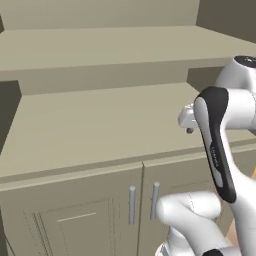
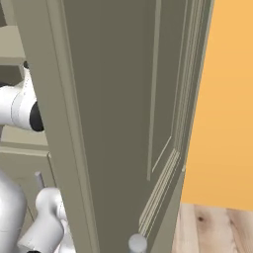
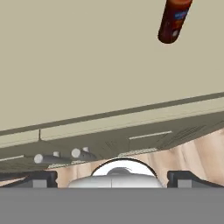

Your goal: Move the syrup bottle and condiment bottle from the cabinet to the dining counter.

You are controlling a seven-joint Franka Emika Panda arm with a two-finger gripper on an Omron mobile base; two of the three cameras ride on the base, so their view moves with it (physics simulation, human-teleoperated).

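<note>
- My tool (image 3: 116,179) is spread wide. Its two dark tips (image 3: 43,179) stand far apart at the bottom of the hand view, and nothing is between them.
- Just ahead of the left tip are two silver bar handles (image 3: 65,156), lying side by side.
- The handles sit on the dark front of the cabinet (image 1: 75,125), under the edge of a flat beige shelf (image 3: 78,65).
- The shelf spreads out far ahead of my tool.
- The condiment bottle (image 3: 173,19) is on that shelf, far ahead of my tool and off to its right. It is red with a small blue label. The top edge of the hand view cuts it off, so I cannot see its cap.
- My tool is well apart from the bottle.
- Near the right tip I see some wooden floor (image 3: 194,153).
- In the left base view my white arm (image 1: 215,150) reaches over the cabinet's shelf from the right side.
- In the right base view an open cabinet door (image 2: 123,123) stands close. To its right is an orange wall (image 2: 227,99).
</note>
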